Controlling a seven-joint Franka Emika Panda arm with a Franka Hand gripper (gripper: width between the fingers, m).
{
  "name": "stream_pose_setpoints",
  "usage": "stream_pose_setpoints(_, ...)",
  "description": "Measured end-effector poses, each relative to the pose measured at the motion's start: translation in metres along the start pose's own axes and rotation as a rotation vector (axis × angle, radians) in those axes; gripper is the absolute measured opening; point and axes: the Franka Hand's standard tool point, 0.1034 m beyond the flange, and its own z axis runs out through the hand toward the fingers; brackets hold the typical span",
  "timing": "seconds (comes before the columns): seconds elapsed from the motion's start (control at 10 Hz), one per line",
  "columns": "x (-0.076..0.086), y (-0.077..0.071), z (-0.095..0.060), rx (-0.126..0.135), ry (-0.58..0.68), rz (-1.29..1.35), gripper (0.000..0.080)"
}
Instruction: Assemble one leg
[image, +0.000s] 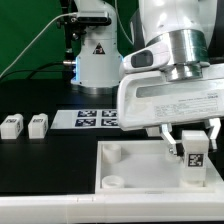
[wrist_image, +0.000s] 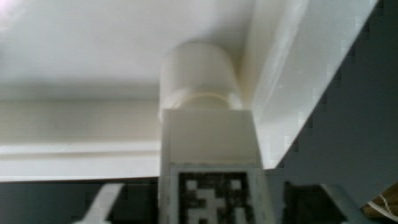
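My gripper (image: 191, 150) is shut on a leg (image: 193, 166), a small white block with a black-and-white tag facing the camera. It holds the leg upright over the exterior view's right part of the large flat white plate (image: 130, 170). In the wrist view the leg (wrist_image: 206, 150) runs from between the fingers (wrist_image: 111, 205) down to the plate (wrist_image: 89, 60), its rounded end at the plate's raised rim corner. Two more legs (image: 12, 126) (image: 38, 124) lie on the black table at the exterior view's left.
The marker board (image: 85, 118) lies on the table behind the plate. A white robot base (image: 95, 55) with a tag stands at the back. A raised round socket (image: 113, 182) shows on the plate's near left corner.
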Motion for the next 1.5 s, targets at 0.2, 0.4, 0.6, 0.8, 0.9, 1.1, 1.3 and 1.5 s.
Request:
stream_pose_setpoints(0.2,0.000,0.001,0.000,-0.001,0.000,0.002,0.0617)
stream_pose_setpoints(0.4,0.000,0.001,0.000,-0.001,0.000,0.002,0.0647)
stream_pose_setpoints(0.6,0.000,0.001,0.000,-0.001,0.000,0.002,0.0647)
stream_pose_setpoints(0.8,0.000,0.001,0.000,-0.001,0.000,0.002,0.0649)
stream_pose_setpoints(0.9,0.000,0.001,0.000,-0.001,0.000,0.002,0.0649)
stream_pose_setpoints(1.1,0.000,0.001,0.000,-0.001,0.000,0.002,0.0649)
stream_pose_setpoints(1.3,0.010,0.000,-0.017,0.015,-0.068,0.009,0.0649)
stream_pose_setpoints(1.5,0.011,-0.003,-0.032,0.047,-0.260,0.021,0.0649)
